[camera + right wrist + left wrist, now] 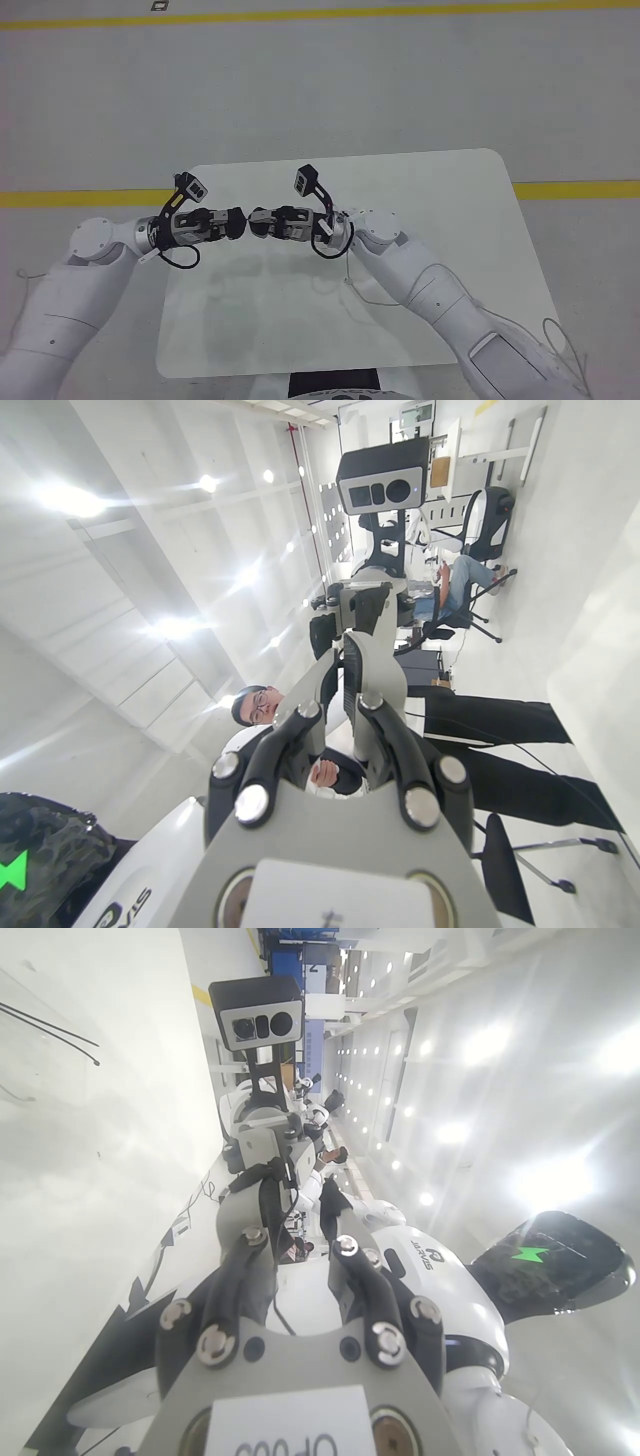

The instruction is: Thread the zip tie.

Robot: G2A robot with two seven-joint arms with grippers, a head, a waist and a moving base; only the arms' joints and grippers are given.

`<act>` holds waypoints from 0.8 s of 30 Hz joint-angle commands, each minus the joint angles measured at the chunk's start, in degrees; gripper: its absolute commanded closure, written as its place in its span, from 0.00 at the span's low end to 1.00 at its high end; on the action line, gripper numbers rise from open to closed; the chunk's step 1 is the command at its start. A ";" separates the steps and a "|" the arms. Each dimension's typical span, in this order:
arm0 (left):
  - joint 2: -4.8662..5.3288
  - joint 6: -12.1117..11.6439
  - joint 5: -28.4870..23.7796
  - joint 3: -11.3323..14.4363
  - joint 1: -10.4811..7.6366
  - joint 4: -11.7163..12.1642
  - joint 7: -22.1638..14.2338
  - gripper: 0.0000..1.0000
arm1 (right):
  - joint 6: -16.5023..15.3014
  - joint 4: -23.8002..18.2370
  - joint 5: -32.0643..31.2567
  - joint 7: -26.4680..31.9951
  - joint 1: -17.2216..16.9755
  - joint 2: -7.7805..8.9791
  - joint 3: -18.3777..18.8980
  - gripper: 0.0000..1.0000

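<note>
Roughly tip to tip above the desk [450, 200]: left gripper [237, 221], right gripper [257, 221]. Right jaws nearly closed, contents unseen; left open, nothing seen between them. Zip tie too thin to make out. Likely light, springy, slick: pinch just behind tail tip.

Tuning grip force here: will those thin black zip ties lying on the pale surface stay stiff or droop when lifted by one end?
Probably droop: the zip ties are long, very thin strips, lying slightly curved. Likely very light, so a push may skid them across the smooth pale surface. Flat-lying, they look hard to pinch.
</note>
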 commanded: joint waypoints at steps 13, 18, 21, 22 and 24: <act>-0.49 0.23 0.21 -0.10 -0.06 0.40 -0.36 0.98 | 0.28 0.09 -0.92 -0.09 -0.10 -0.31 0.33 1.00; -0.61 0.29 0.45 -0.26 0.01 0.43 -0.57 1.00 | 0.33 -0.14 -1.08 0.31 -0.24 -0.37 0.48 1.00; -0.66 0.26 0.61 -0.40 0.11 0.40 -0.71 1.00 | 0.47 -0.18 -1.19 0.63 -0.25 -0.38 0.60 0.51; -0.67 0.24 0.65 -0.50 0.18 0.37 -0.77 1.00 | 0.53 -0.17 -1.36 0.34 -0.25 -0.36 0.80 0.00; -0.67 0.22 0.72 -0.73 0.28 0.34 -0.90 1.00 | 0.34 -0.29 -1.36 -0.40 -0.48 -0.22 1.53 0.00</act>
